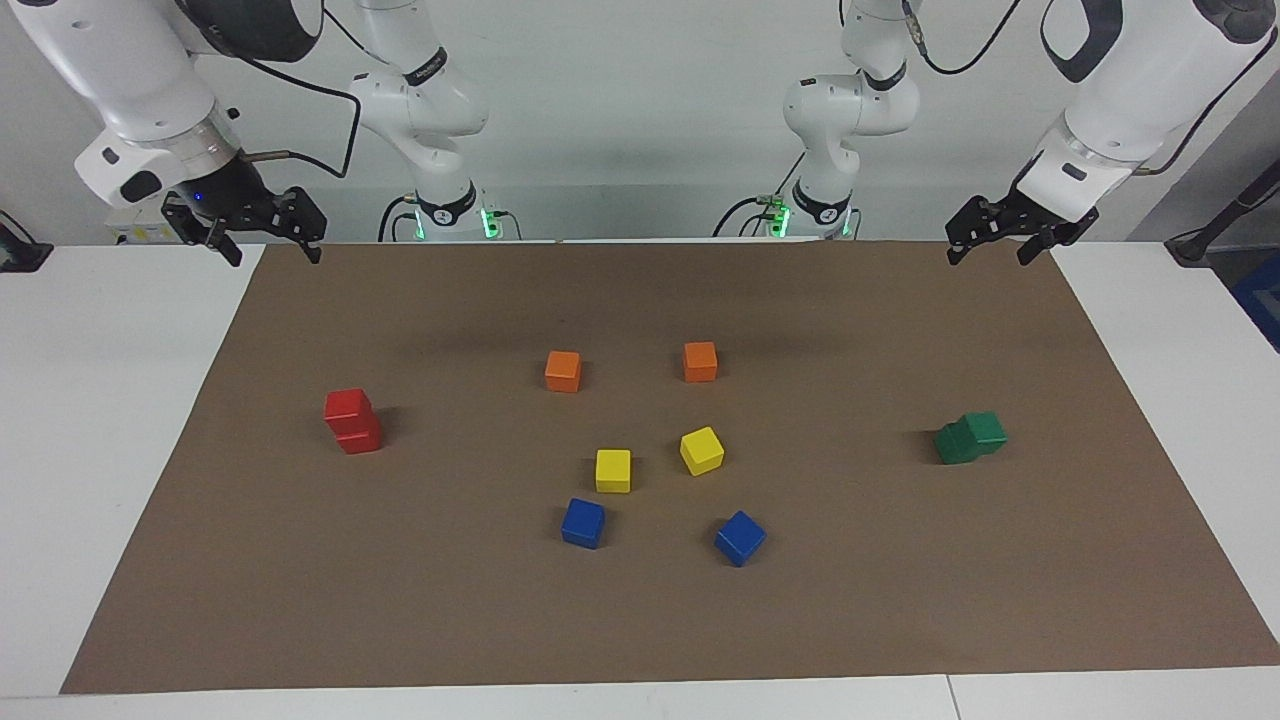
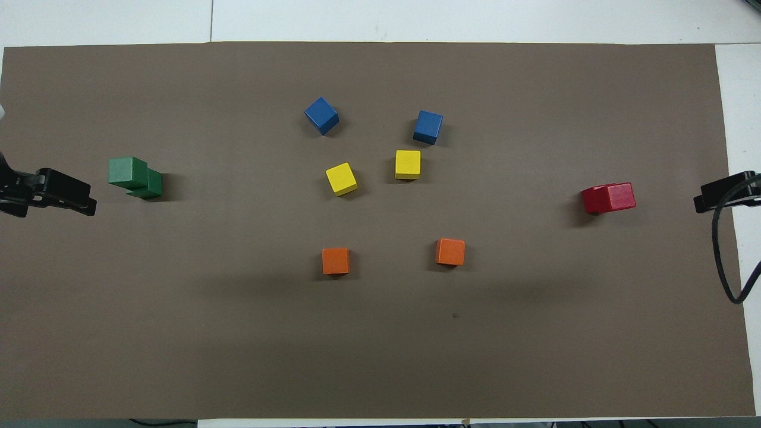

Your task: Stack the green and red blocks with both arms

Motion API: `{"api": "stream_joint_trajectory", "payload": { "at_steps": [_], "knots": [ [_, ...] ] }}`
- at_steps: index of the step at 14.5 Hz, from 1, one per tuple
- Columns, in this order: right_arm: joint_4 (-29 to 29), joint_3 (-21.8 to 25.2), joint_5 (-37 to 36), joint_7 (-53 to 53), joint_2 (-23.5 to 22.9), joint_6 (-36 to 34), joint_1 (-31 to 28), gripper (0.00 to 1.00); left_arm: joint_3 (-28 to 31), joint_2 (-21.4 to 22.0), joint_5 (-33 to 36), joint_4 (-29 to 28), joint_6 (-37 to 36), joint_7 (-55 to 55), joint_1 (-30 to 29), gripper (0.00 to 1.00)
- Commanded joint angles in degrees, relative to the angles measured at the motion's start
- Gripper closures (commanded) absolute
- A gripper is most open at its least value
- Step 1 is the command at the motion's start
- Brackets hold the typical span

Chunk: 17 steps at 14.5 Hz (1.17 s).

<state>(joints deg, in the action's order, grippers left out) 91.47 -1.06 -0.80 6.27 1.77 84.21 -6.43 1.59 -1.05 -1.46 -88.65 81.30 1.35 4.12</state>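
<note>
Two red blocks stand one on the other toward the right arm's end of the brown mat. Two green blocks are stacked toward the left arm's end, the upper one set off to one side of the lower. My right gripper hangs open and empty high over the mat's corner at the robots' edge. The left gripper hangs open and empty high over the other corner at that edge. Neither gripper touches a block.
Two orange cubes, two yellow cubes and two blue cubes lie loose mid-mat. The brown mat covers most of the white table. A black cable loops down by the right gripper.
</note>
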Motion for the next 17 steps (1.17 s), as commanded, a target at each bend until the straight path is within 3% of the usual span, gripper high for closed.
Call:
{"api": "stream_joint_trajectory", "payload": {
  "at_steps": [1, 6, 17],
  "knots": [
    [0.2, -0.4, 0.7, -1.4, 0.7, -0.5, -0.7, 0.0, 1.0, 3.0, -0.4, -4.5, 4.2, -0.7, 1.1, 0.0],
    [-0.1, -0.3, -0.1, -1.2, 0.2, 3.8, -1.9, 0.0, 1.0, 3.1, -0.4, -4.8, 5.2, -0.6, 1.4, 0.0],
    [0.4, -0.3, -0.3, -1.4, 0.5, 3.5, -2.0, 0.0, 0.6, 2.7, 0.1, -3.8, 5.4, -0.6, 1.4, 0.0]
  ]
}}
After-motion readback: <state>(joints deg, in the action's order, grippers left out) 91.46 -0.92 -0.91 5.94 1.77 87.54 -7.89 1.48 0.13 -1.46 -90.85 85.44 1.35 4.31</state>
